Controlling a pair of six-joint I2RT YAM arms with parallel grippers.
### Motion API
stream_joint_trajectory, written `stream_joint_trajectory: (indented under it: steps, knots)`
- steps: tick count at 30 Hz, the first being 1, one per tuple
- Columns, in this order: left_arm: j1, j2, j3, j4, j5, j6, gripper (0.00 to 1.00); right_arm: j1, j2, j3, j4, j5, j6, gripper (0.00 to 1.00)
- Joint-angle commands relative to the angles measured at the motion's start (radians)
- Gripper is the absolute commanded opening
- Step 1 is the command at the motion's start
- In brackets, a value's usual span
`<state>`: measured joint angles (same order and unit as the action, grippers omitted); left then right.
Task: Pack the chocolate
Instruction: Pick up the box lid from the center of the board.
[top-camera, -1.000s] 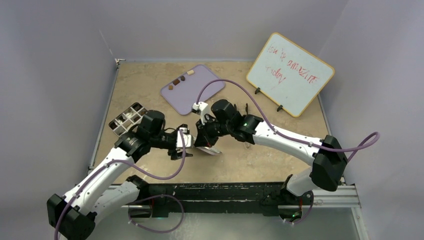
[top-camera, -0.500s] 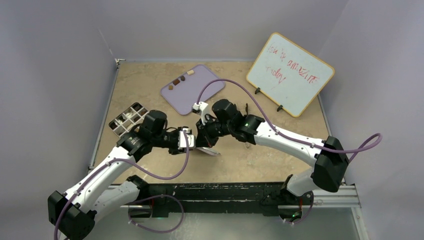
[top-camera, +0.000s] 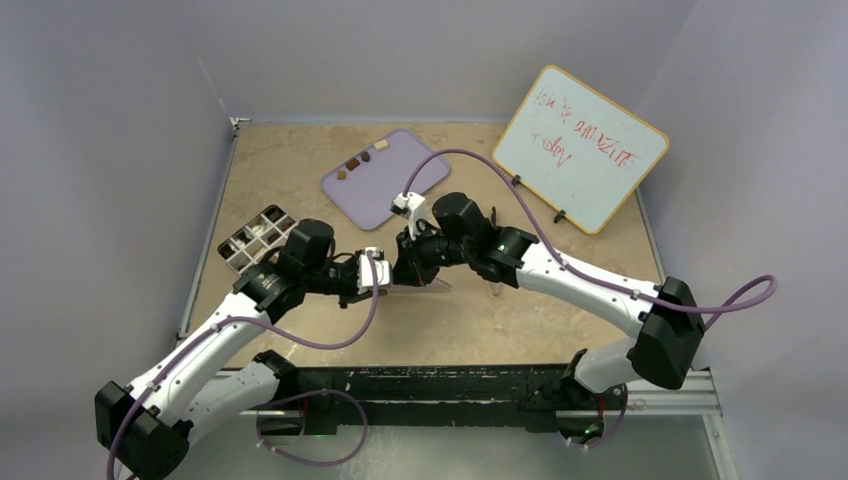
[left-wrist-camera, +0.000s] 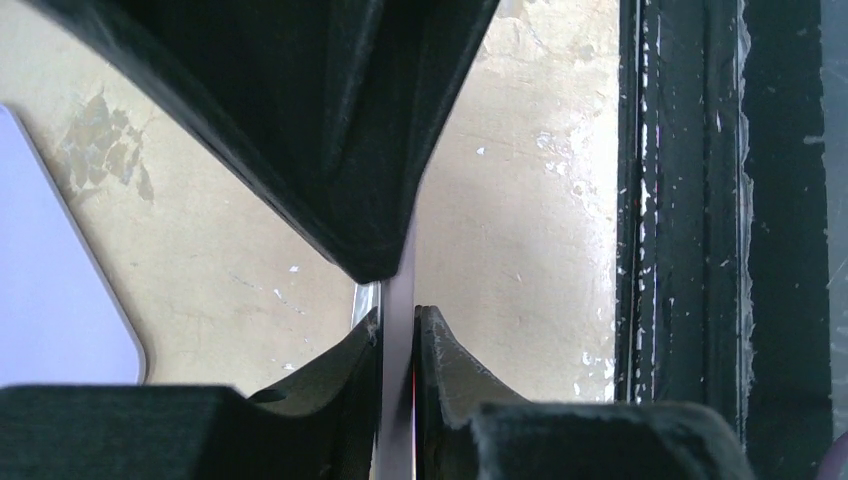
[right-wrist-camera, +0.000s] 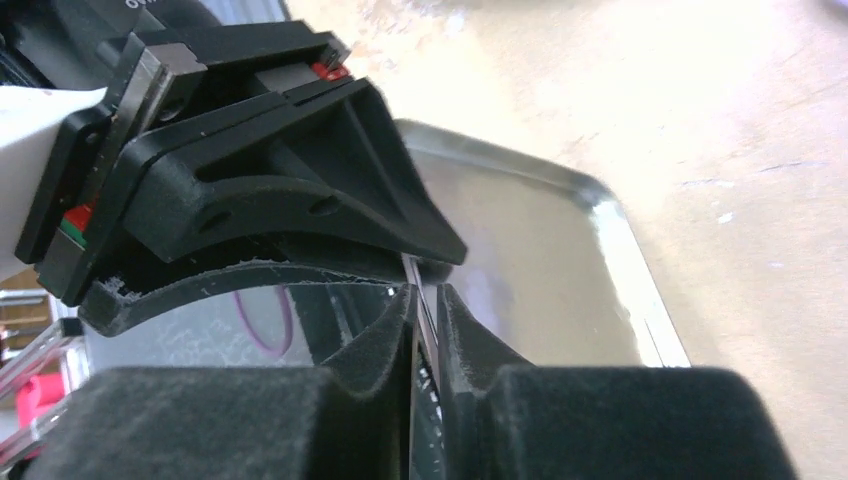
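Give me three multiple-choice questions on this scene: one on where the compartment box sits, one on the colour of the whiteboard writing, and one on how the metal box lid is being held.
1. The compartment box sits at:
A) the left edge of the table
B) its right edge
C) its far right corner

2. The writing on the whiteboard is:
A) blue
B) red
C) green

3. The metal box lid is:
A) lying untouched
B) pinched by both grippers
C) folded into the box

Answers:
1 A, the box stands against the left border.
2 B, the strokes are red.
3 B, the left gripper and right gripper each clamp its edge.
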<state>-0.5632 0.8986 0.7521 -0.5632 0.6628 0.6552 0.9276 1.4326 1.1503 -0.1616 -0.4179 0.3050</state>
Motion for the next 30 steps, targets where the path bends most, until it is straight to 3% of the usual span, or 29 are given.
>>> stream_joint_trajectory:
  steps: [1,9,12,16,20,30]
  knots:
    - [0.0,-0.012,0.048,0.046,-0.032,-0.175,0.13,-0.035,-0.076,0.021,0.076,0.122,0.066,0.21]
    - [0.002,-0.027,0.067,0.157,-0.106,-0.523,0.05,-0.087,-0.192,-0.015,0.171,0.468,0.138,0.6]
    - [0.002,-0.045,0.079,0.216,-0.195,-0.679,0.01,-0.09,-0.228,-0.062,0.243,0.493,0.152,0.7]
    - [0.002,-0.062,0.114,0.254,-0.414,-0.903,0.03,-0.09,-0.257,-0.143,0.305,0.473,0.191,0.84]
    - [0.002,-0.073,0.15,0.268,-0.507,-1.049,0.02,-0.091,-0.312,-0.26,0.422,0.473,0.257,0.88]
    - [0.002,-0.134,0.168,0.452,-0.44,-1.366,0.0,-0.096,-0.344,-0.465,0.78,0.424,0.461,0.92]
